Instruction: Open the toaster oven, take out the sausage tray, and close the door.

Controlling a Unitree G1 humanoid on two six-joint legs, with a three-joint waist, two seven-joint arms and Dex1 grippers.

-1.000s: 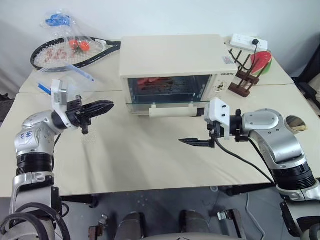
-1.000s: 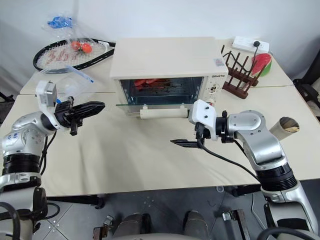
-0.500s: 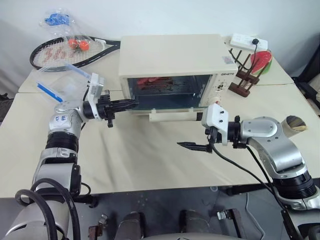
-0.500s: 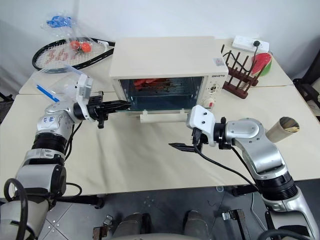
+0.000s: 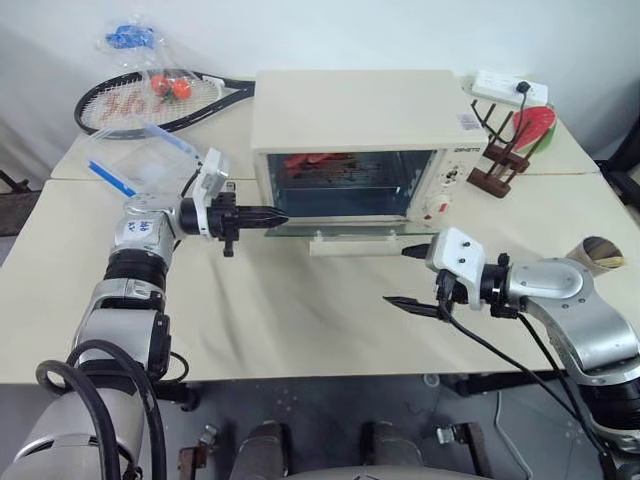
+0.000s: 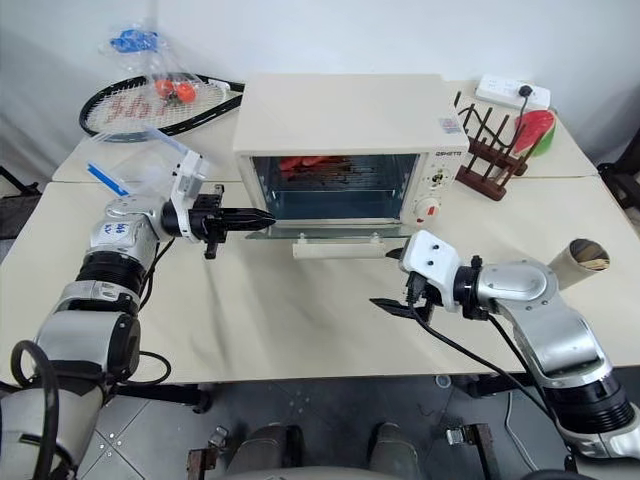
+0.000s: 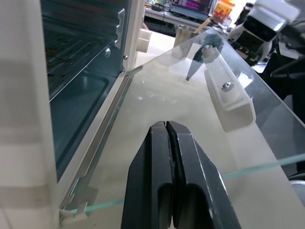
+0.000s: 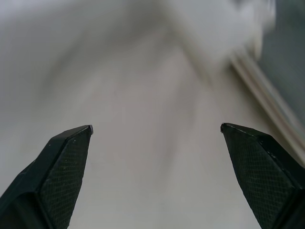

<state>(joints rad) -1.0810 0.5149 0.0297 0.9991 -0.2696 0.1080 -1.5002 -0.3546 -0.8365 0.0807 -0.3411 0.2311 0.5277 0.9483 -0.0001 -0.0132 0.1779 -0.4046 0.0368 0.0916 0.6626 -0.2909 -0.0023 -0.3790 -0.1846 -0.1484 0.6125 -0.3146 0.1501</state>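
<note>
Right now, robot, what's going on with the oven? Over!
Left gripper shut, at the open door's left edge. Right gripper open, empty, over the table. Sausage tray inside the toaster oven. Nothing blocking.

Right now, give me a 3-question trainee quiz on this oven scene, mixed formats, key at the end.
1. True or false: the glass door of the boxy cream-white toaster oven is closed.
2. Multiple choice: the left gripper is (a) wide open, (b) shut with its tip at the door's left edge, (c) holding a sausage.
3. Fill in: the right gripper has its black fingers ____ and holds nothing.

Key:
1. False; the door lies dropped open, with its cream bar handle at the front.
2. b
3. open; it hovers over the beige table, in front of the handle's right end.
</note>
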